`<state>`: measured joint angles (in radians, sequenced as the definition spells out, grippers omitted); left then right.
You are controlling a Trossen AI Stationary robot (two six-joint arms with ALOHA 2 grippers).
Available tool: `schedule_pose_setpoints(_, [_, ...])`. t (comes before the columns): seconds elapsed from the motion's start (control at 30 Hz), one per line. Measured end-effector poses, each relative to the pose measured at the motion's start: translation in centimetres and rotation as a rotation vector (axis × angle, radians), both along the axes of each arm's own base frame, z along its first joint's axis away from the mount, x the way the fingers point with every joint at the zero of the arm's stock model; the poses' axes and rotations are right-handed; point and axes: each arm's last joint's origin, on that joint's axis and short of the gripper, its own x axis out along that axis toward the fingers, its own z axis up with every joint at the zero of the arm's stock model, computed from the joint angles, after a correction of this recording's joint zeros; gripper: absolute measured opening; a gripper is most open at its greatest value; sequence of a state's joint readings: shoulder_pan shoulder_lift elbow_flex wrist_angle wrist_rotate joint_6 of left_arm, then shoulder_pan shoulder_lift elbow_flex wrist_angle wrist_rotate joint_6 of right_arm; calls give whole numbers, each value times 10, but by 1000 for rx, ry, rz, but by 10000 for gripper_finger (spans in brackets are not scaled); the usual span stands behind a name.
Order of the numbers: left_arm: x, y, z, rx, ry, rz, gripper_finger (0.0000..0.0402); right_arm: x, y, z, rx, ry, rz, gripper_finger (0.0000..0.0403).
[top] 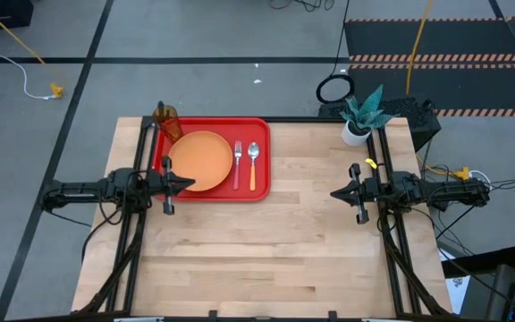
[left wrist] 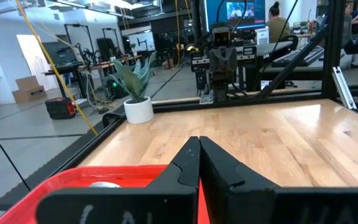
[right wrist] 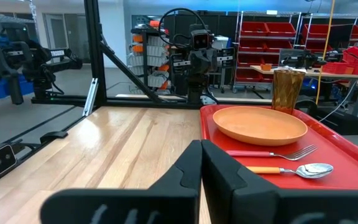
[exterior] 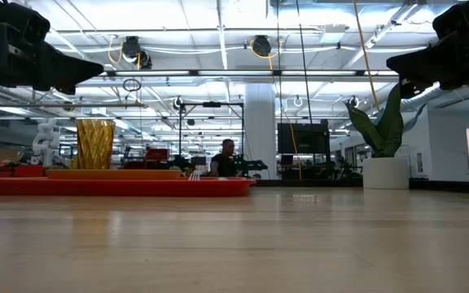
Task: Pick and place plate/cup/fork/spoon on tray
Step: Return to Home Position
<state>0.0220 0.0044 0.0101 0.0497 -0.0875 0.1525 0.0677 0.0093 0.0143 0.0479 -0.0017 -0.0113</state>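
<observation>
— What's on the pale wooden plank table (top: 275, 250) from where you stand?

— Biggest thing is the bright red rectangular tray (top: 210, 125) with its low rim, at the far left part of the top. The round flat orange plastic plate (top: 201, 161) lies inside it, on the left half.

— And the smaller pieces?

— The translucent amber tumbler cup (top: 167, 119) stands upright in the tray's far left corner, just beyond the plate. Right of the plate lie the red-handled metal fork (top: 237, 164) and then the orange-handled metal spoon (top: 253, 165), side by side, heads pointing away.

— The arms?

— The left gripper (top: 189, 183) hangs above the tray's left edge, fingers pressed together and holding nothing. The right gripper (top: 336, 192) hovers over bare wood at the right side, well apart from the tray, fingers also closed on nothing. A white pot with a green plant (top: 359, 118) stands at the far right corner.
</observation>
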Motion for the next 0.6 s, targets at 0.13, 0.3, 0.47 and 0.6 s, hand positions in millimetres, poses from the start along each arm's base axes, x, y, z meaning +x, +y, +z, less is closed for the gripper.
schedule_pose_setpoints(0.13, [0,0,0,0,-2,0,21,0,0,0,0,0,0,0])
schedule_pose_setpoints(0.3, [0,0,0,0,-4,0,37,0,0,0,0,0,0,0])
schedule_pose_setpoints(0.47, [0,0,0,0,-4,-1,41,0,0,0,0,0,0,0])
schedule_pose_setpoints(0.6, [0,0,0,0,-5,-1,42,0,0,0,0,0,0,0])
